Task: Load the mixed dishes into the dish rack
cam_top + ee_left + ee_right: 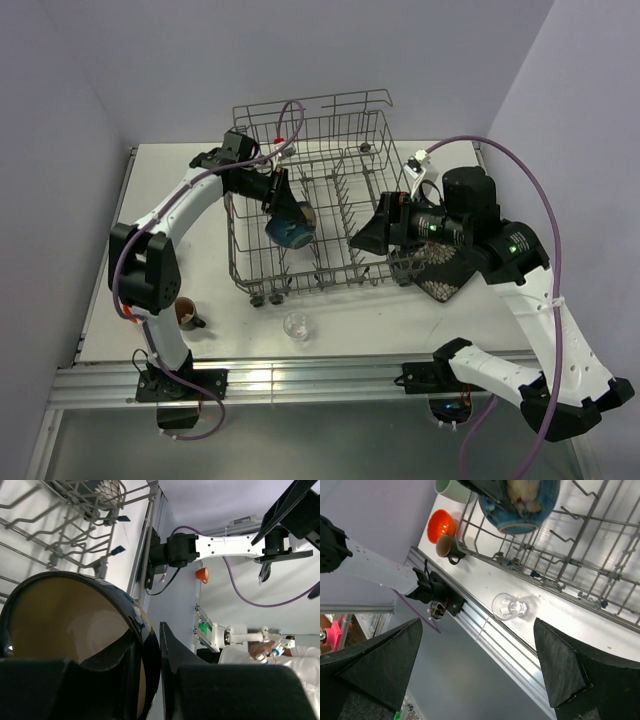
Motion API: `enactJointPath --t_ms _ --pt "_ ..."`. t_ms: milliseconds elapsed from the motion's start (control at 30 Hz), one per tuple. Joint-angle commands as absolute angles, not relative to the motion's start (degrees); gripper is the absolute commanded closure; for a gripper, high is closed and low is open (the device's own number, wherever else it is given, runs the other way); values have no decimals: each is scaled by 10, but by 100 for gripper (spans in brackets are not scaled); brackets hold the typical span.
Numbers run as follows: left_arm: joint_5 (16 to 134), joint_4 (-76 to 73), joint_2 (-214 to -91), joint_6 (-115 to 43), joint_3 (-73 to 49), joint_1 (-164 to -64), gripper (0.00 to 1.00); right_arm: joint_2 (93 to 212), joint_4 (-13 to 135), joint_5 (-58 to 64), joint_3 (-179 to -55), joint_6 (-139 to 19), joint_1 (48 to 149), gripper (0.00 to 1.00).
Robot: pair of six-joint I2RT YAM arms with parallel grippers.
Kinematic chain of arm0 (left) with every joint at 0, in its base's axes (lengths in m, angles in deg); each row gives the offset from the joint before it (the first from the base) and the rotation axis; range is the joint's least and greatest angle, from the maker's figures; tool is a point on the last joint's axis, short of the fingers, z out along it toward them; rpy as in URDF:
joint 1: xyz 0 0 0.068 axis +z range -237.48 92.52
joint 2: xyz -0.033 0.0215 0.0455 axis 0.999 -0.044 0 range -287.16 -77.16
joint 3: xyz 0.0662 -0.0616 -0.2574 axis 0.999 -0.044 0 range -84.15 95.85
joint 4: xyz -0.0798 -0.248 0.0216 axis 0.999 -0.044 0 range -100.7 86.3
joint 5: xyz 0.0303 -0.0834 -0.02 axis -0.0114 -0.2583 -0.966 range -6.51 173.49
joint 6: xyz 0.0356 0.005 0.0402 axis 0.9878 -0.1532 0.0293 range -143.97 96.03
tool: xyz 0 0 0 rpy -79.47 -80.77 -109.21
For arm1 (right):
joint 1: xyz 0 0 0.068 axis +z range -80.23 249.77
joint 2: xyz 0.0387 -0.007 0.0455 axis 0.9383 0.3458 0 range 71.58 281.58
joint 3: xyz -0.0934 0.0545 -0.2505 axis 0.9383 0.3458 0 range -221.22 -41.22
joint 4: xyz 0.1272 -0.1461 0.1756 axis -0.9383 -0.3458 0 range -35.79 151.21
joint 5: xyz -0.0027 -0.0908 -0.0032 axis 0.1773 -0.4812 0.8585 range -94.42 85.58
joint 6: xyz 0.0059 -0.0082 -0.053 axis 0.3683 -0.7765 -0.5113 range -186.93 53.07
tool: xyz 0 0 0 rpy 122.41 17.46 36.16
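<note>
1. The left gripper (283, 205) was clamped on the rim of the blue round bowl (292, 230), with one finger inside and one outside.
2. The bowl hung on edge just below this gripper, inside the dish rack (345, 200). I cannot tell whether it touched the tines.
3. It looked like glazed ceramic: stiff, rather heavy, slippery and breakable, so the rim seems the sensible place to hold it.
4. The right gripper (478, 630) was wide open and empty, above the dish rack.
5. The bowl was empty, and I saw no other dish in the rack.
</note>
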State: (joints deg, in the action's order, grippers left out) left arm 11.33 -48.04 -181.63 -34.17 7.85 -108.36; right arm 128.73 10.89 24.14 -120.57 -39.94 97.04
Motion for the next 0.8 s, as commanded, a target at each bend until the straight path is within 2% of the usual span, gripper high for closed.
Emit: enactJointPath --t_ms 0,500,767 --pt "22 -529 -1846 -272 116 -1069 100 1277 86 232 -1213 -419 958 0" --pt "-29 -383 -1797 -433 49 -1061 100 1272 130 266 -1179 -404 932 0" --pt "-34 -408 -1827 -406 50 -1057 100 1259 127 267 -1183 -409 927 0"
